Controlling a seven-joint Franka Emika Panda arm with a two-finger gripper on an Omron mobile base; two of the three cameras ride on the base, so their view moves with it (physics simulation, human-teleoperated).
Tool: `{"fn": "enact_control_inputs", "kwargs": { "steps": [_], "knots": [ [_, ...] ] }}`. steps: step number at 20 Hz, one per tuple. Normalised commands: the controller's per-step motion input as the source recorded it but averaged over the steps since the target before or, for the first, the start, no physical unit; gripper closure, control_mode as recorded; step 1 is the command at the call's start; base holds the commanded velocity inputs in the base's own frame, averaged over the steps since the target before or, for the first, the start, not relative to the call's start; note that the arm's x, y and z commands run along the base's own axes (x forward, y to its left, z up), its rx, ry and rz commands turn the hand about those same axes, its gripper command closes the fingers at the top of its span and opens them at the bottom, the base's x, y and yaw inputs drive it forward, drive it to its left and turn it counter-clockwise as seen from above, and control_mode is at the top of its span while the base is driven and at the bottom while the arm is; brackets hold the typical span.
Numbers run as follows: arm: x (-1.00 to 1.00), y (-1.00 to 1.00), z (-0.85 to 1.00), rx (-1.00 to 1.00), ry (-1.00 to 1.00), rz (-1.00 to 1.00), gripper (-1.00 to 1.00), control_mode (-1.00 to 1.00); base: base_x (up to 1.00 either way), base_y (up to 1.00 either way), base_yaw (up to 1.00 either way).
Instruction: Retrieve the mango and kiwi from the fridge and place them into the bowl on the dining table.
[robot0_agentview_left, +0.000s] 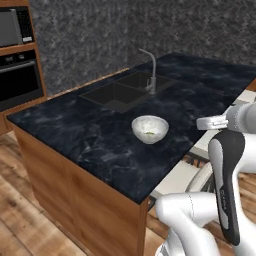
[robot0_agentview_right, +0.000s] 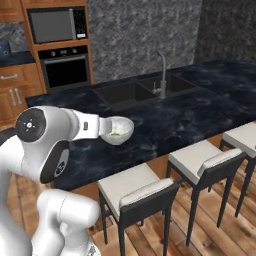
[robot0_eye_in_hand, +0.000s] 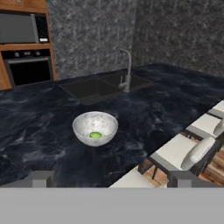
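The white bowl (robot0_eye_in_hand: 95, 127) stands on the black marbled dining table (robot0_eye_in_hand: 39, 144), short of the sink. A small green fruit (robot0_eye_in_hand: 95, 135) that looks like the kiwi lies in the bowl's bottom. It shows too in the left base view, where the bowl (robot0_agentview_left: 150, 128) holds the green fruit (robot0_agentview_left: 150, 133). My gripper (robot0_eye_in_hand: 113, 179) is open and holds nothing. It hovers back from the bowl, over the table's near edge. In the right base view my gripper covers the left side of the bowl (robot0_agentview_right: 119, 131). The mango and the fridge are out of view.
A dark sink (robot0_agentview_left: 122, 90) with a steel faucet (robot0_agentview_left: 151, 72) lies behind the bowl. White-seated stools (robot0_agentview_right: 137, 190) line the table's near side. A black oven (robot0_agentview_right: 65, 70) and microwave (robot0_agentview_right: 52, 25) sit in wooden cabinets at the back left.
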Motion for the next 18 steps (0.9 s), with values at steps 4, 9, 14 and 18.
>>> {"fn": "enact_control_inputs", "kwargs": {
  "steps": [4,9,14,18],
  "knots": [
    [0.00,0.00,0.00,0.00,0.00,0.00,-1.00,1.00,-0.61,0.02,0.06],
    [0.00,0.00,0.00,0.00,0.00,0.00,-1.00,1.00,-0.62,0.23,0.20],
    [0.00,0.00,0.00,0.00,0.00,0.00,-1.00,1.00,-0.60,0.53,0.38],
    [0.00,0.00,0.00,0.00,0.00,0.00,-1.00,1.00,-0.06,0.76,0.55]
  ]
}}
